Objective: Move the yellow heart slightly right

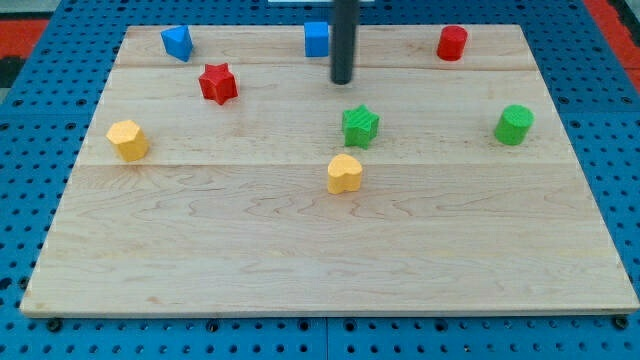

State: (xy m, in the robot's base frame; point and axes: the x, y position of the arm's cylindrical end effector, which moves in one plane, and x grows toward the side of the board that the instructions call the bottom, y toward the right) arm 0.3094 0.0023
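Resting on the pale wooden board [300, 250], the yellow heart-shaped block [344, 173] is found a little below the board's middle, well clear of every edge. Just above it and slightly towards the view's right, a green star-shaped block [360, 126] is placed, near but not touching. My tip [343, 81], the lower end of a straight dark rod, is seen near the board's top edge, above both of these blocks and apart from them. No jaws are carried by the rod, so nothing is gripped or held by it. A blue cube-like block [316, 39] is set at the top edge, just to the view's left of the rod and fully visible, with a small gap between the two. A red star-shaped block [217, 83] lies towards the top-left, with a blue wedge-like block [177, 42] close to the top-left corner. A yellow hexagon-like block [128, 139] is placed near the left edge. A red cylinder [452, 43] stands by the top edge on the view's right, and a green cylinder [514, 124] is seen near the right edge. A blue perforated surface [40, 120] surrounds the board.
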